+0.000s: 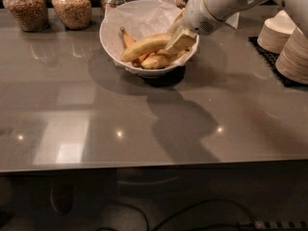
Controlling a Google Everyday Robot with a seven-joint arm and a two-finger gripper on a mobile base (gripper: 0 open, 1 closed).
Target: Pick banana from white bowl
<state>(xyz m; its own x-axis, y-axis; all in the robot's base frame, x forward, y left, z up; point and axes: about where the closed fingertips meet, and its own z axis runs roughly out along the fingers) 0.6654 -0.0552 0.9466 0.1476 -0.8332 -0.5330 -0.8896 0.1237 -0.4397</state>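
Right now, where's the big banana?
Camera view, top centre: the banana lies in the bowl atop smaller bananas, the claw at its right end.

Banana (144, 46) lies in bowl (109, 49) (gripper (179, 41) at its right end).

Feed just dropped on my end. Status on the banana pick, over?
Gripper down inside white bowl, at right end of banana. Banana lies on top of shorter bananas. Nothing over it but the gripper.
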